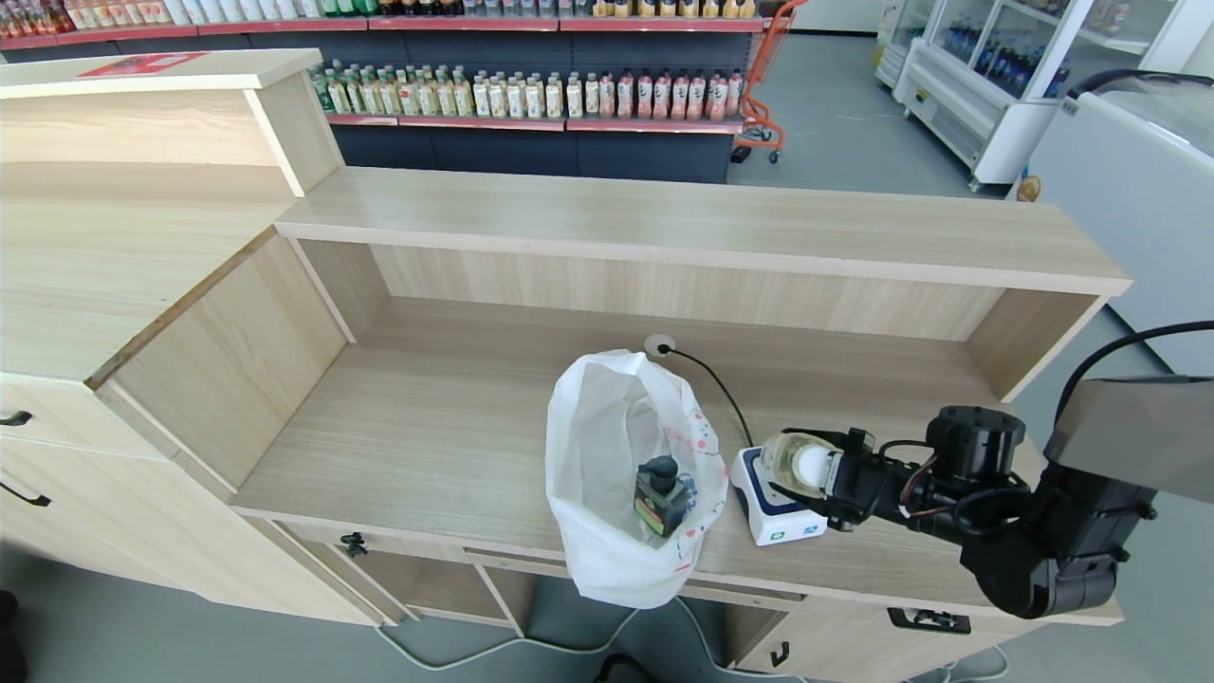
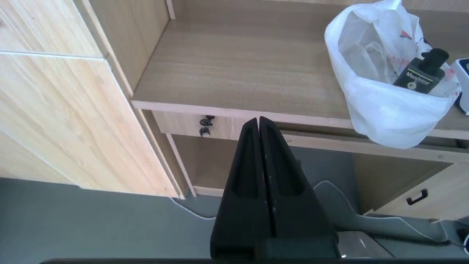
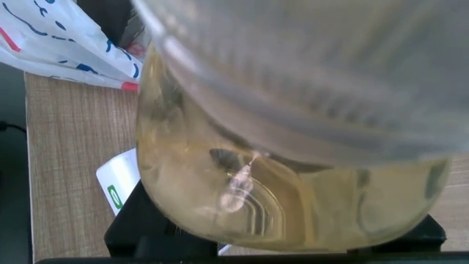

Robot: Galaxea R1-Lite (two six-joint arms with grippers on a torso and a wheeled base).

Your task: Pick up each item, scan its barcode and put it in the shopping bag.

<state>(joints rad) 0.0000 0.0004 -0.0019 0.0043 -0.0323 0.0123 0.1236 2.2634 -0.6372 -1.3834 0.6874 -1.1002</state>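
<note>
One clear jar [image 1: 795, 462] of yellowish liquid clamped in right jaws, just above scanner [image 1: 770, 517] on worktop [image 1: 427, 427], beside shopping bag [image 1: 607, 446] holding dark bottle [image 1: 661, 495]. Left jaws closed, empty.

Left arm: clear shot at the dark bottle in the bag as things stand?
Probably yes. The bag is open on top with the dark bottle uncovered, and the right gripper holds its jar beside the bag, over the scanner. The left gripper sits in front of the counter, jaws shut.
</note>
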